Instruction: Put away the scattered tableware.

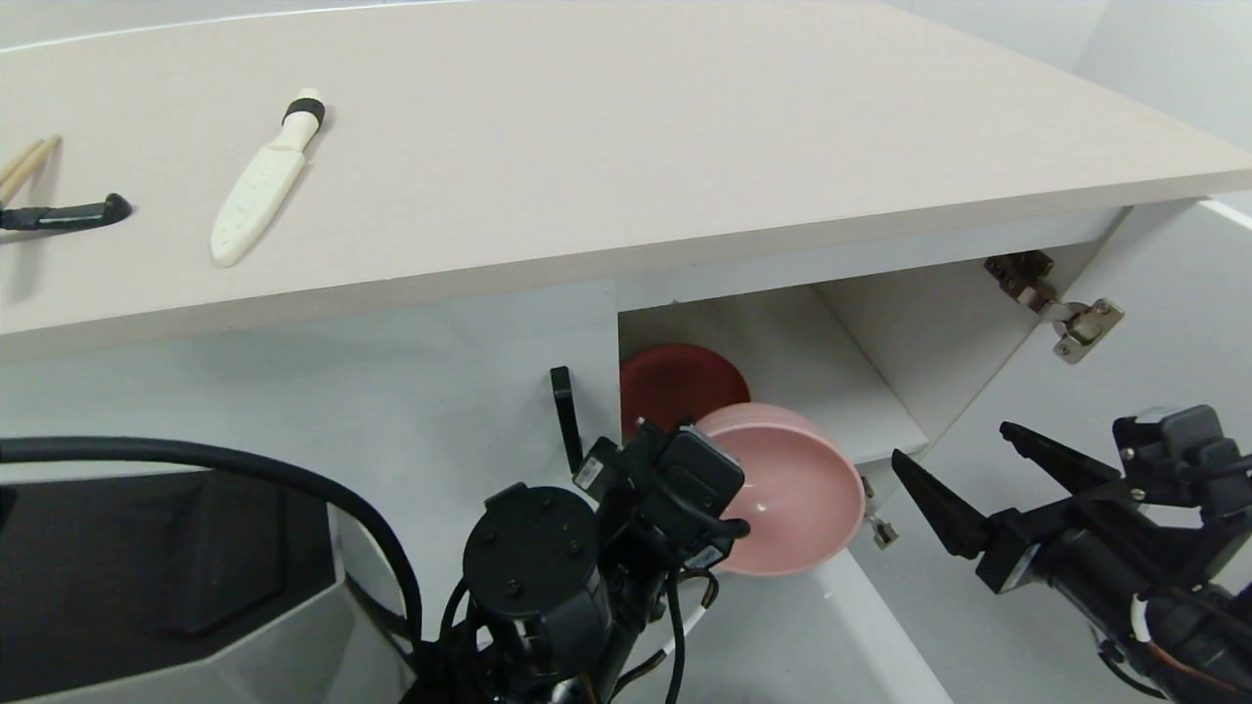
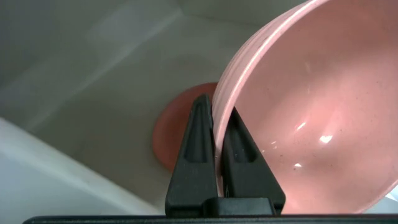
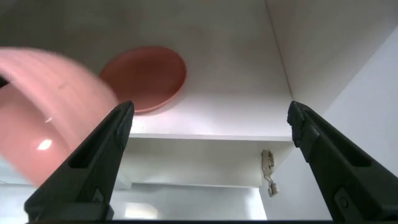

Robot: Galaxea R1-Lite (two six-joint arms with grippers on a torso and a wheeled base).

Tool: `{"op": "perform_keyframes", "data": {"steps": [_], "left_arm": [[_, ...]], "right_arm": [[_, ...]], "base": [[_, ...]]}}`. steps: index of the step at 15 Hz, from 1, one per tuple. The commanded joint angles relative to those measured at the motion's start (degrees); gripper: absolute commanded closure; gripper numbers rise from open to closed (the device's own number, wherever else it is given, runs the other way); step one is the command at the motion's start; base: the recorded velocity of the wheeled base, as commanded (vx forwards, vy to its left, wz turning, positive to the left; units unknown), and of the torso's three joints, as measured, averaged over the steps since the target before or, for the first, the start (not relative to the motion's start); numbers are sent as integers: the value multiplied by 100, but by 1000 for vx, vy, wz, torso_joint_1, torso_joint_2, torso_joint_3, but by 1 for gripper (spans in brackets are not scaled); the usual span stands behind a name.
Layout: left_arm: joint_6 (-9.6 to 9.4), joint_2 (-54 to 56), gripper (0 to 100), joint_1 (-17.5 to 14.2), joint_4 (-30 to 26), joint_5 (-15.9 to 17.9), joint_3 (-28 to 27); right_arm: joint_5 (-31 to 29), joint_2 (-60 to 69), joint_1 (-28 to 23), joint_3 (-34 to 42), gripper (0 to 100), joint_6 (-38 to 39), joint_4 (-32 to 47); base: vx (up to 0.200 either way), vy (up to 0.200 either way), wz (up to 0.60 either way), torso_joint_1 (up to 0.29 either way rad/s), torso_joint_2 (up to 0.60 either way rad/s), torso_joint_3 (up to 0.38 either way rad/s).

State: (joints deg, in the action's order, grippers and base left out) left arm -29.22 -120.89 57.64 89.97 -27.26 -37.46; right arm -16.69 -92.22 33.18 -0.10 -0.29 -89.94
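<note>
Left gripper (image 2: 216, 109) pinching rim of one pink bowl (image 1: 792, 489), tilted, at shelf (image 1: 861, 411) front edge. I count one red plate (image 1: 680, 386) farther in, shelf's left side. Right gripper (image 1: 968, 469) spread wide. One knife (image 1: 264, 181) on counter (image 1: 685, 147).

- The pink bowl (image 1: 797, 489), tilted and clamped by its rim in the left gripper (image 2: 216, 115), blocks the left half of the cabinet (image 1: 939, 332) opening at the shelf's (image 1: 861, 396) front edge
- Behind it, a red plate (image 1: 675, 386) lies on the shelf's left side
- Right of both, the shelf offers room up to the cabinet's right wall
- The door (image 1: 1174, 293) stands swung open on the right, its hinge (image 1: 1076, 328) jutting at the opening's top right corner
- The right gripper (image 1: 949, 442), fingers spread, hangs before the door, apart from the bowl
</note>
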Motion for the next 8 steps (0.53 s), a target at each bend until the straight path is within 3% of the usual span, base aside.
{"op": "perform_keyframes", "data": {"steps": [1, 5, 8], "left_arm": [[-22, -277, 100, -148, 3, 1, -226], [-75, -338, 100, -262, 3, 1, -569], [-49, -321, 100, 90, 3, 28, -402]], "right_arm": [[-1, 38, 4, 1, 0, 3, -6], [-1, 90, 30, 1, 0, 47, -6], [-1, 108, 233, 1, 0, 47, -6]], "base": [[0, 0, 0, 0, 0, 0], [0, 0, 0, 0, 0, 0], [0, 0, 0, 0, 0, 0]]}}
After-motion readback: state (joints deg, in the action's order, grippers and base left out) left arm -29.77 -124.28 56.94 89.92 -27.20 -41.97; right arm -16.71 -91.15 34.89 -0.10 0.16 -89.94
